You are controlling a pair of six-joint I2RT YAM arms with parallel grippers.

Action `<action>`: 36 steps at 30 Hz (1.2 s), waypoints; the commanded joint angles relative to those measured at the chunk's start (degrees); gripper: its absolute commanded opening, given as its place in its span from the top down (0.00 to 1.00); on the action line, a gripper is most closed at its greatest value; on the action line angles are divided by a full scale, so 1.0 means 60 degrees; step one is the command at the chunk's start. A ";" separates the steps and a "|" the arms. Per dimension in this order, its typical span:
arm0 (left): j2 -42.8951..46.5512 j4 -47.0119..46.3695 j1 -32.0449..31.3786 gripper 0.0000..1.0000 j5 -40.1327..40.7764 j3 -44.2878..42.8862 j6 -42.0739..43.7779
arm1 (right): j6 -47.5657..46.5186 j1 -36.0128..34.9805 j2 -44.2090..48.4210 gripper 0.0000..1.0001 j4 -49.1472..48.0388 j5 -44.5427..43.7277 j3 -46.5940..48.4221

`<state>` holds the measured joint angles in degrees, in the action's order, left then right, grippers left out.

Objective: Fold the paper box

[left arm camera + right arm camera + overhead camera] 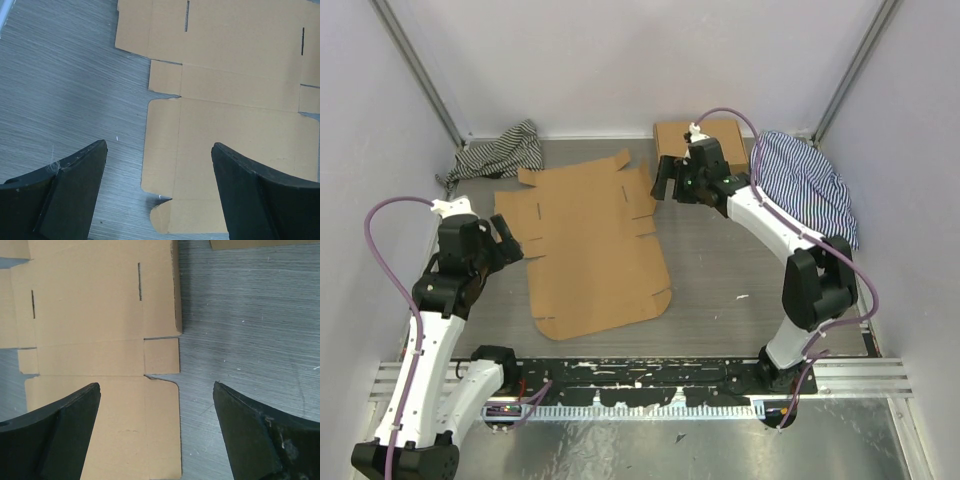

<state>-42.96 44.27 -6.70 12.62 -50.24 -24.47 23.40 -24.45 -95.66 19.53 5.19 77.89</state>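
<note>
At the 11 o'clock corner of the grey wood-grain bench point(720, 290) lies a crumpled dark-and-white striped cloth point(505, 148). Below it, at 9 o'clock from the cardboard, the left hand point(512, 240) sits just beside the sheet's left edge. In the left wrist view the left hand point(159, 146) is spread wide and pinches nothing. One dark finger point(75, 192) shows over bare bench and the other over cardboard; whether either touches the surface cannot be told.

The paper box point(590, 240) lies in the middle of the bench, mostly flat but with some flaps standing partly up, a plain brown die-cut sheet turned slightly off square. Its rounded corners are toward 6 o'clock and its flaps and tabs toward 12. The left wrist view shows the paper box point(235, 130) with narrow dark slits, score lines and small side tabs, as does the right wrist view of the paper box point(90, 315).

At 1 o'clock from the sheet the right hand point(665, 180) hangs at its upper right corner. The right hand point(156, 386) is likewise spread with nothing between its fingers point(260, 440). Just behind it stands a formed brown box point(728, 135). A blue-and-white striped cloth point(805, 185) lies at 2 o'clock, heaped against the right wall.
</note>
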 commanded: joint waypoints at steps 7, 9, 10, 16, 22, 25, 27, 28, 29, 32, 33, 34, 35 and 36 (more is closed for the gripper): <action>0.0111 0.0023 -0.0107 0.08 -0.0076 -0.0066 0.0093 | -0.0125 -0.0034 -0.1251 0.04 0.0448 -0.0428 0.1287; 0.0128 0.0005 -0.0121 0.08 -0.0086 -0.0050 0.0088 | -0.0166 -0.0029 -0.1473 0.04 0.0486 -0.0522 0.1355; 0.0131 0.0012 -0.0128 0.08 -0.0083 -0.0052 0.0091 | -0.0190 -0.0029 -0.1575 0.04 0.0494 -0.0533 0.1366; 0.0178 0.0034 -0.0172 0.08 -0.0086 -0.0057 0.0072 | -0.0416 -0.0045 -0.2283 0.07 0.0550 -0.0510 0.1606; 0.0188 0.0023 -0.0201 0.08 -0.0099 -0.0048 0.0072 | -0.0688 -0.0250 -0.2625 0.10 0.0562 -0.0676 0.1728; 0.0187 0.0029 -0.0204 0.08 -0.0104 -0.0043 0.0079 | -0.0798 -0.0508 -0.2909 0.10 0.0747 -0.0903 0.1932; 0.0187 0.0033 -0.0215 0.08 -0.0098 -0.0049 0.0075 | -0.0834 -0.0645 -0.3084 0.11 0.0896 -0.1060 0.2108; 0.0187 0.0041 -0.0216 0.08 -0.0097 -0.0046 0.0071 | -0.0838 -0.0710 -0.3157 0.11 0.0939 -0.1157 0.2175; 0.0187 0.0040 -0.0215 0.08 -0.0097 -0.0049 0.0076 | -0.0838 -0.0772 -0.3210 0.12 0.0986 -0.1244 0.2234; 0.0187 0.0038 -0.0216 0.08 -0.0097 -0.0043 0.0079 | -0.0827 -0.0896 -0.3388 0.13 0.1113 -0.1451 0.2373; 0.0187 0.0034 -0.0226 0.08 -0.0095 -0.0047 0.0072 | -0.0804 -0.0923 -0.3425 0.13 0.1131 -0.1475 0.2406; 0.0176 0.0034 -0.0230 0.08 -0.0097 -0.0042 0.0076 | -0.0788 -0.0945 -0.3467 0.13 0.1155 -0.1498 0.2433; 0.0180 0.0035 -0.0231 0.08 -0.0097 -0.0047 0.0071 | -0.0781 -0.0969 -0.3498 0.13 0.1165 -0.1516 0.2442; 0.0174 0.0034 -0.0231 0.08 -0.0097 -0.0049 0.0078 | -0.0780 -0.1002 -0.3547 0.13 0.1181 -0.1536 0.2471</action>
<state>-42.48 44.27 -7.81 12.53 -50.24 -24.47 19.27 -30.02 -116.73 26.13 -1.74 89.76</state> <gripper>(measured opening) 0.923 0.873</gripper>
